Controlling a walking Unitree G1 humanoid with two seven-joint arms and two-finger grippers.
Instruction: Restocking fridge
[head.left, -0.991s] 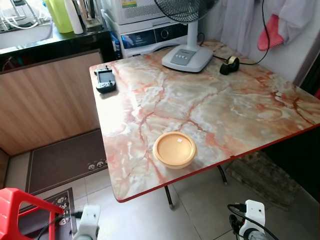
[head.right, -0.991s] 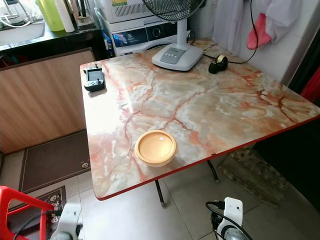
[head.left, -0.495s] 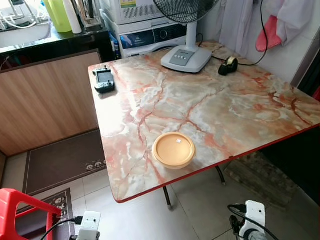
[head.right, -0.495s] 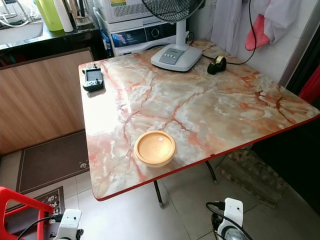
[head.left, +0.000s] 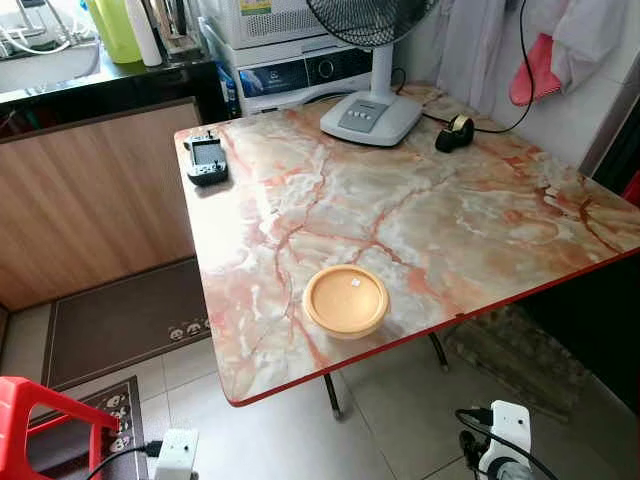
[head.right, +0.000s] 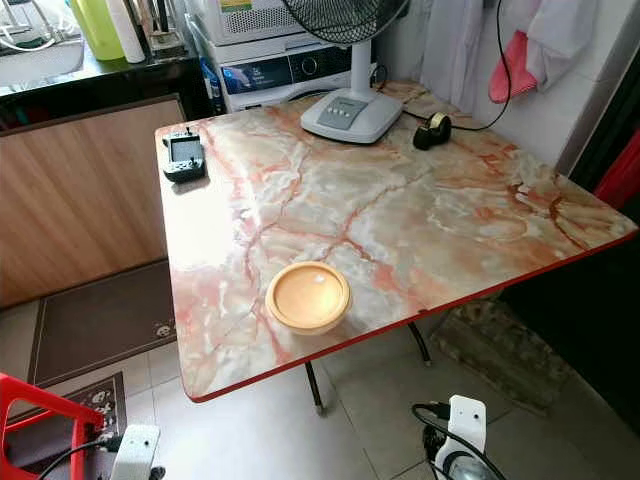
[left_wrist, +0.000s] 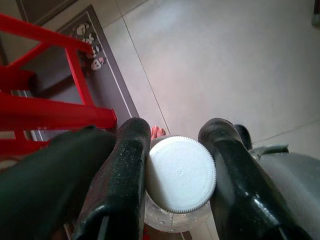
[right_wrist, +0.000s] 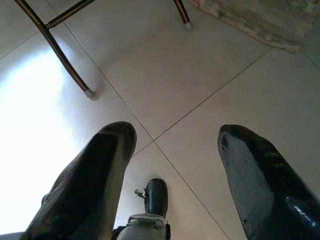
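Head views: scene drifted slightly versus a second ago, table and yellow bowl unmoved, so just walking. Left wrist: left gripper clamped on white-capped bottle. Right wrist: right gripper spread, empty above floor.

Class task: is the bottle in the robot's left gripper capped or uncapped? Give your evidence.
Capped. In the left wrist view a white ribbed cap sits on the clear bottle, gripped between the left gripper's black fingers.
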